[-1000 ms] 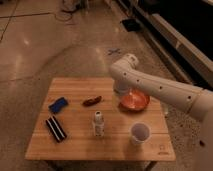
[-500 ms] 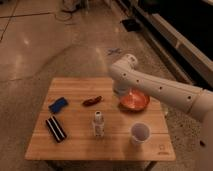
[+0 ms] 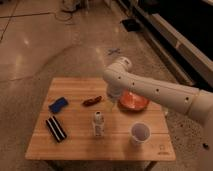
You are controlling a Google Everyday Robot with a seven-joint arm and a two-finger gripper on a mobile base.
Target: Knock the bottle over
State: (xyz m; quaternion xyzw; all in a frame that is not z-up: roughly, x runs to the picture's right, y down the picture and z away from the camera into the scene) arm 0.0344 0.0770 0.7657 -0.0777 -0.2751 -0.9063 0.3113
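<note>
1 bottle [image 3: 98, 124], upright near the front middle of your table [image 3: 120, 146], 1 white cup [image 3: 140, 133] near it, 1 orange plate [image 3: 134, 102] and 1 red item [image 3: 92, 101] behind, and the gripper [image 3: 111, 104] hanging above the tabletop between those 2, its grip state you cannot tell.

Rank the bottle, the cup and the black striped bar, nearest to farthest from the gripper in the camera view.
The gripper hangs above the table's middle.
1. Bottle, just below it.
2. Cup, lower right.
3. Bar, lower left.
</note>
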